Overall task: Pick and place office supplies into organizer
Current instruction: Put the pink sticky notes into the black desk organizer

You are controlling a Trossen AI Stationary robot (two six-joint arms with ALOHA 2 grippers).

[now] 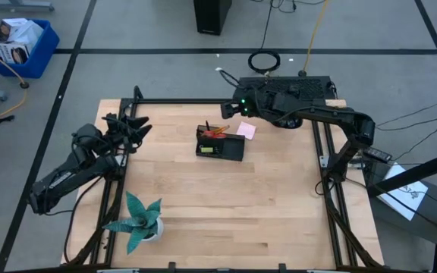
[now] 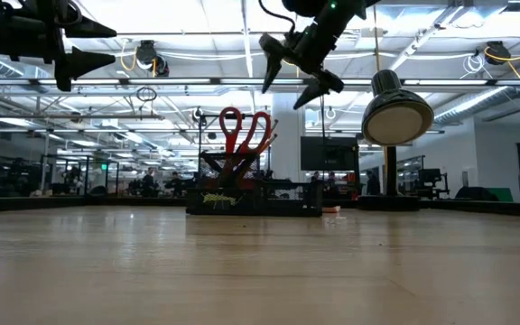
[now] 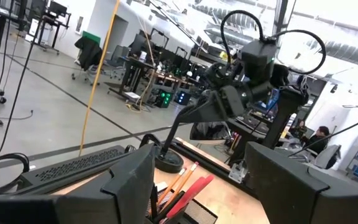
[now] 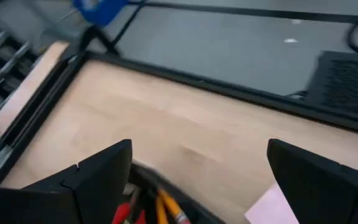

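The black organizer (image 1: 220, 145) stands on the wooden table near its middle. Red-handled scissors (image 2: 245, 132) and orange pencils (image 3: 180, 179) stick up out of it. A pink sticky-note pad (image 1: 246, 130) lies flat on the table by the organizer's far right corner. My right gripper (image 1: 227, 110) hangs open high above the table, just beyond the organizer's far side, slanting down; its wrist view shows the pencils (image 4: 168, 209) and the pad (image 4: 272, 205) below its open fingers. My left gripper (image 1: 144, 126) waits open at the table's left edge, pointing level toward the organizer.
A teal spiky plant (image 1: 139, 220) in a white pot stands near the front left. A round domed lamp (image 2: 397, 116) with a black base rises at the far right, with a black keyboard (image 1: 294, 85) behind the table. Bare wood lies in front of the organizer.
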